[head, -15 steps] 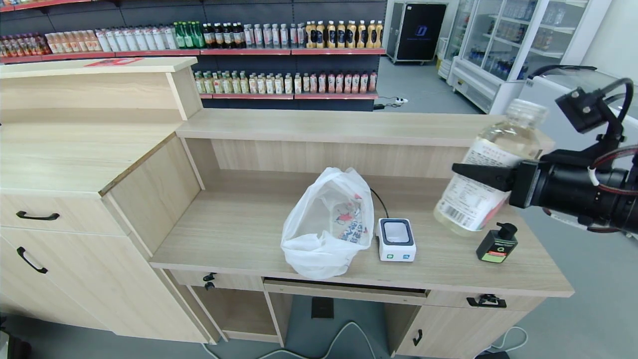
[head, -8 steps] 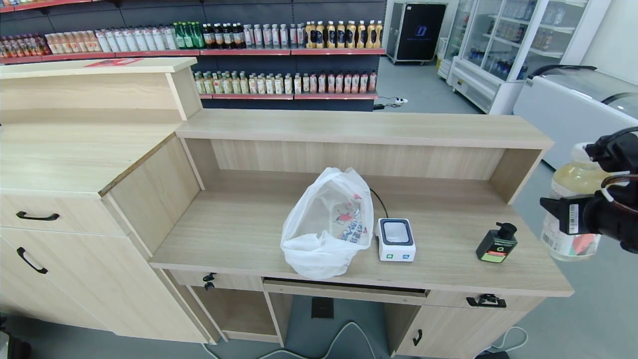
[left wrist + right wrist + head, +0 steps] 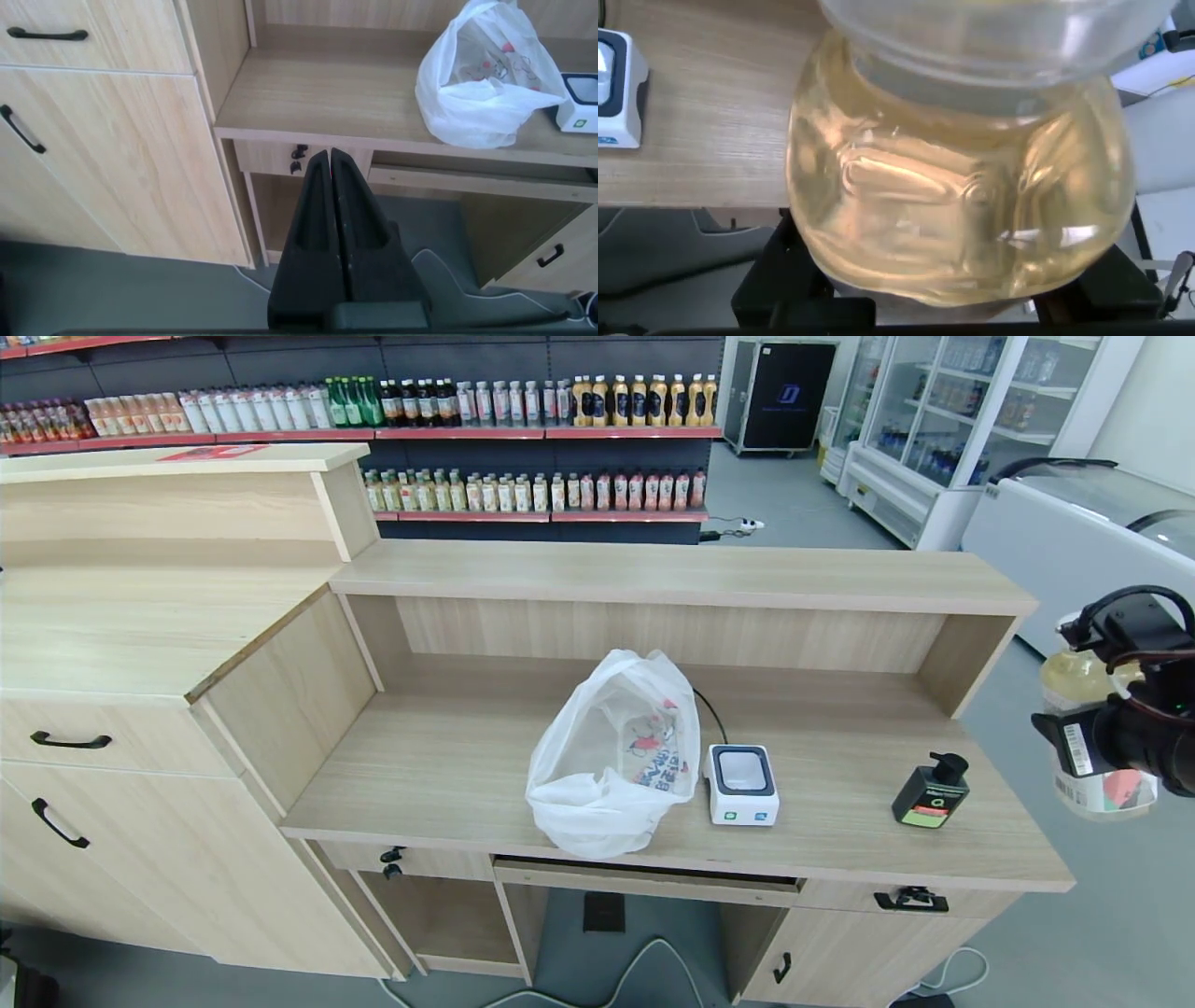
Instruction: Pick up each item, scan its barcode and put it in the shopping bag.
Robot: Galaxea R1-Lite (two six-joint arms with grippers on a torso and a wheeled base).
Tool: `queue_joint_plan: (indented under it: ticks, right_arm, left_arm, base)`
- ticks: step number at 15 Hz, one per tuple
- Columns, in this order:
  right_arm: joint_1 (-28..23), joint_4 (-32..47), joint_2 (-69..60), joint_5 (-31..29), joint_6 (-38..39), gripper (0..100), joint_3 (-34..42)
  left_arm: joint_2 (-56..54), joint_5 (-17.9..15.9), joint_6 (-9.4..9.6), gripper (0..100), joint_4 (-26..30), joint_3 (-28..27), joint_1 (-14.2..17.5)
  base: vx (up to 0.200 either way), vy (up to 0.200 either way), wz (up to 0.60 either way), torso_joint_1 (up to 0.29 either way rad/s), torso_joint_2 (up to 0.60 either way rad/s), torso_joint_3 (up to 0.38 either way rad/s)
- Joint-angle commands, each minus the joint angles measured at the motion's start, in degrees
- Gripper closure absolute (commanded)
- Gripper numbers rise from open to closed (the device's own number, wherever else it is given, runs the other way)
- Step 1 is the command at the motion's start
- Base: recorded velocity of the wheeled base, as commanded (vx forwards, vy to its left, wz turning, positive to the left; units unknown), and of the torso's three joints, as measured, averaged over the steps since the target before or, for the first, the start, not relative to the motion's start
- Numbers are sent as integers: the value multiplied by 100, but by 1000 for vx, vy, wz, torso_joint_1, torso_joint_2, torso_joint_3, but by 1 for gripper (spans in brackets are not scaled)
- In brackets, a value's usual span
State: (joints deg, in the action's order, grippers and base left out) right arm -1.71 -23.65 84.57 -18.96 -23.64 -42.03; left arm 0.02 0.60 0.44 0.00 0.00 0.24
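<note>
My right gripper is shut on a clear bottle of pale yellow liquid, held upright off the right end of the counter, beyond its edge. In the right wrist view the bottle sits close up between the black fingers. A white plastic shopping bag stands open at the middle of the counter, with the white barcode scanner just right of it. A small dark pump bottle stands near the counter's right end. My left gripper is shut and holds nothing, in front of the counter and well above its top; the bag lies beyond it.
The wooden counter has a raised back shelf and a taller cabinet to the left. A black cable runs from the scanner behind the bag. Shop shelves of drinks and fridges stand behind.
My right arm swung the bottle from above the counter's right side out and down past the right edge, turning it upright. Bag, scanner and pump bottle stayed put.
</note>
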Motion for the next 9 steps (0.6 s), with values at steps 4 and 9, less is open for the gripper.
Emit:
queue_joint_plan:
  ticks: [4, 9]
  right_arm:
    - [-295, -1001, 1000, 1008, -844, 100, -235]
    - [-664, -1959, 1914, 3293, -2075, 100, -446]
  left_arm:
    - [-2, 2, 0, 100, 0, 0, 2]
    - [-2, 2, 0, 100, 0, 0, 2]
  base:
    - [0, 0, 600, 5, 1, 5]
    - [0, 0, 0, 0, 0, 0]
